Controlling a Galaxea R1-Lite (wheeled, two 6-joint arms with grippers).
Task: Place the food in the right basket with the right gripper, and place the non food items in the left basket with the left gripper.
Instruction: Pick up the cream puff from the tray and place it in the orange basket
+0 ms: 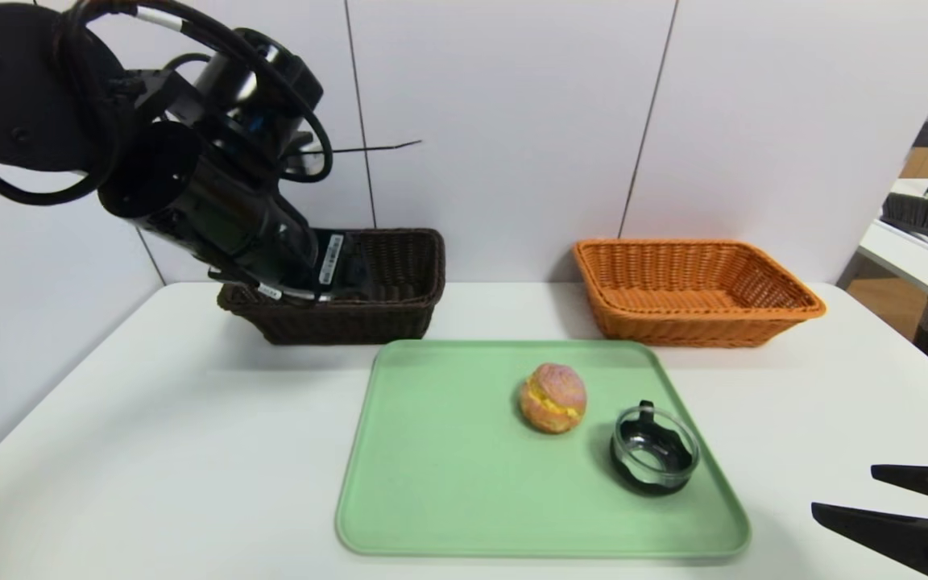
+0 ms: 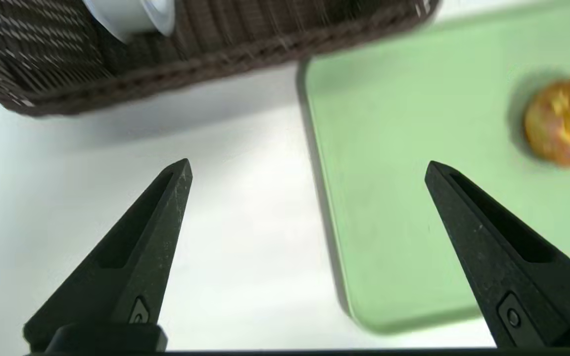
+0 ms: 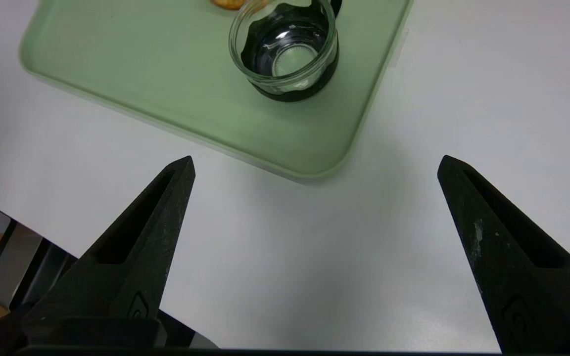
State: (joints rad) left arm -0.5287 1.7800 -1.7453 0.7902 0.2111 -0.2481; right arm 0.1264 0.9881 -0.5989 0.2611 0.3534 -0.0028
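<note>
The pinkish-brown bun [image 1: 553, 397] with yellow filling sits on the green tray [image 1: 448, 483]. Beside it is the black-rimmed glass dish [image 1: 655, 457]. My left arm reaches over the dark brown basket [image 1: 399, 314] at the back left. In the left wrist view a white roll [image 2: 131, 15] lies inside that basket. The left gripper [image 2: 307, 165] is open and holds nothing, hanging above the table by the tray's edge. The orange basket [image 1: 698, 326] at the back right holds nothing. My right gripper [image 1: 844, 489] is open near the front right of the table, short of the tray's corner and the dish [image 3: 285, 47].
A white wall stands close behind both baskets. A second table [image 1: 915, 258] with clutter is off to the far right. In the right wrist view the white table's front edge runs close under that gripper.
</note>
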